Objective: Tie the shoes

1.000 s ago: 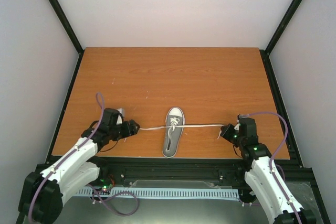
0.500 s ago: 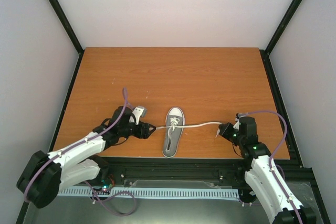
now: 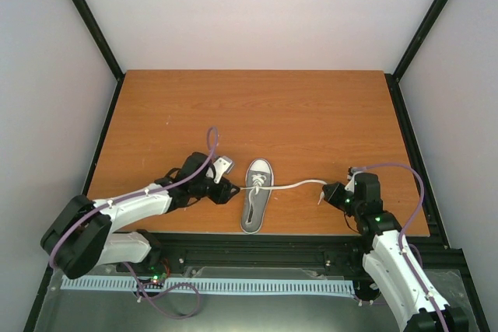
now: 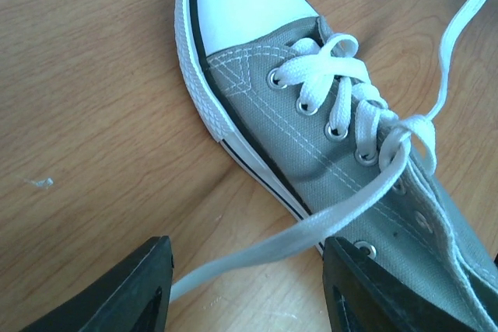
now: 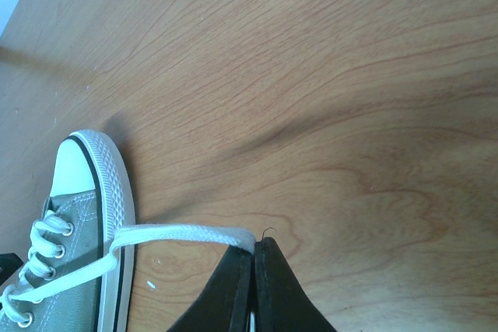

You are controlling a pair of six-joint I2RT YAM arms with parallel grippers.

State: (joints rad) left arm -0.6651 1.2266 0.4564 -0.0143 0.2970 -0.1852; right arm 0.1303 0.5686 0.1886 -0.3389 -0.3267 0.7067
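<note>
The grey shoe (image 3: 256, 198) with a white toe cap lies near the table's front edge, toe pointing away. My left gripper (image 3: 226, 190) sits just left of the shoe (image 4: 350, 141), open. The left white lace (image 4: 299, 232) runs loose through the wide gap between its fingers (image 4: 117, 293) without being pinched. My right gripper (image 3: 331, 193) is to the right of the shoe, shut on the end of the right lace (image 5: 183, 232), which stretches from the eyelets to the closed tips (image 5: 255, 248). The laces cross several times over the tongue.
The wooden table (image 3: 257, 114) spreads out behind the shoe. Black frame rails (image 3: 408, 153) border its sides, with white walls beyond. The front edge lies just below the shoe's heel.
My left arm has swung right, from well left of the shoe to right beside it, and the left lace has gone slack. The right gripper has shifted slightly left, still holding its lace.
</note>
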